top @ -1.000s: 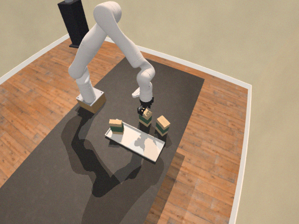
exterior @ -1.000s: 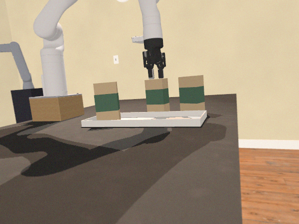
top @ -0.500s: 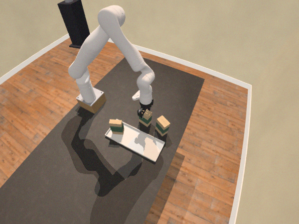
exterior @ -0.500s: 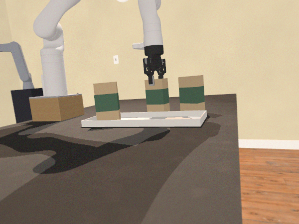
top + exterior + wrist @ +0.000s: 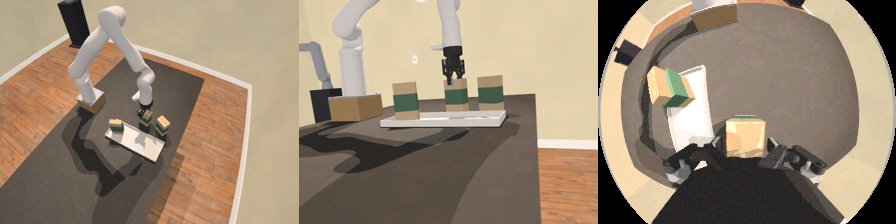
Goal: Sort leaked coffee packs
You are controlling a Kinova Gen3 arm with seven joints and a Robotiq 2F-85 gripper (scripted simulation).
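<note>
Three tan coffee packs with a green band stand upright. The left pack (image 5: pixel 116 125) (image 5: pixel 405 100) (image 5: pixel 667 87) stands in the left end of the white tray (image 5: pixel 149 148) (image 5: pixel 438 122) (image 5: pixel 691 125). The middle pack (image 5: pixel 145 120) (image 5: pixel 456 95) (image 5: pixel 746 136) and the right pack (image 5: pixel 162 125) (image 5: pixel 490 93) stand on the dark mat just behind the tray. My gripper (image 5: pixel 144 112) (image 5: pixel 454 80) (image 5: pixel 744 143) points straight down and is open. Its fingertips straddle the top edge of the middle pack, one finger on each side.
The arm's wooden base block (image 5: pixel 91 104) (image 5: pixel 356 108) stands behind and to the left of the tray. A black cabinet (image 5: pixel 74 22) stands far back by the wall. The mat's right edge (image 5: pixel 536 139) drops to wooden floor (image 5: pixel 568 184).
</note>
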